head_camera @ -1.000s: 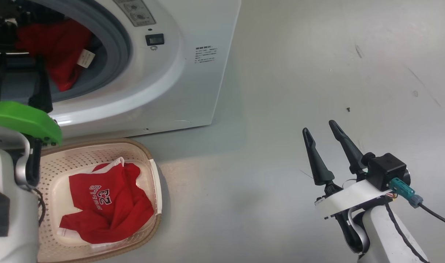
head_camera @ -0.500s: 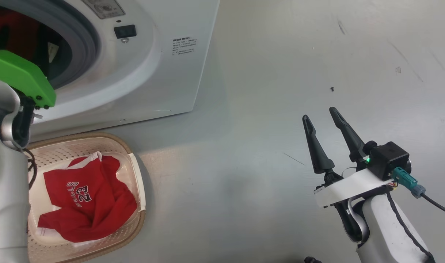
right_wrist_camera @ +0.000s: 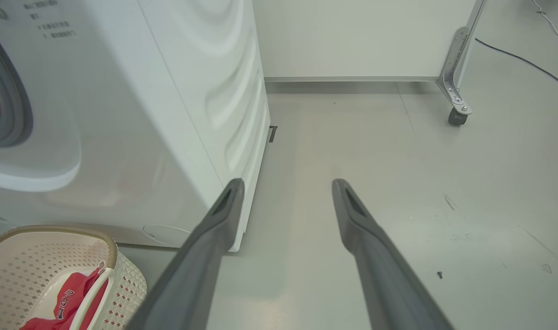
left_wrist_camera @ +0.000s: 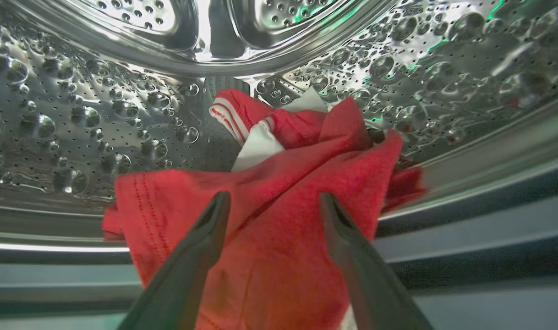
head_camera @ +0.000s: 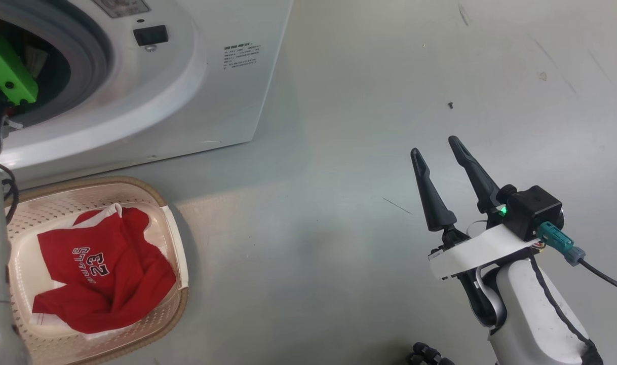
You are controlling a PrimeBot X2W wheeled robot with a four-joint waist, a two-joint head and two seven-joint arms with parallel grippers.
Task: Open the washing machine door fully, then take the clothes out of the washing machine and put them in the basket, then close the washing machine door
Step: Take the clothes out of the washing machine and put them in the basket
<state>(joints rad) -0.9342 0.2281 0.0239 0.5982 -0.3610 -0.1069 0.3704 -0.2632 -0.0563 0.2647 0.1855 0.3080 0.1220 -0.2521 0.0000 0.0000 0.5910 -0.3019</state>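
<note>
Clothes are in two places right now. One red jersey with white lettering and a 23 (head_camera: pixel 101 279) lies crumpled in the cream perforated plastic basket with a brown woven-look rim (head_camera: pixel 85 181), lower left of the head view, parked just below the front of the big white front-loading washing machine (head_camera: pixel 187 101). The other piece, a bunched-up red jersey fabric with white trim stripes (left_wrist_camera: pixel 302 178), sits on the bottom of the dimpled steel drum (left_wrist_camera: pixel 77 114), pretty much dead centre of the left wrist view.

The left gripper (left_wrist_camera: pixel 273 197) is at the drum mouth with its two dark fingers spread apart and nothing pinched. The red bunch is straight ahead of it and fills the gap between the fingers. The heap runs roughly left-to-right across that frame, so crosswise to the fingers. Can't tell if the tips are touching the cloth, tbh.

The right gripper (head_camera: pixel 434 145) is spread too and empty, hanging over the grey floor (head_camera: pixel 339 203) at the lower right of the head view, well apart from the machine's opening. So the left arm is clearly the nearer one. My guess is it only needs to push in a bit, clamp on a fold, then carry it down to the basket.
</note>
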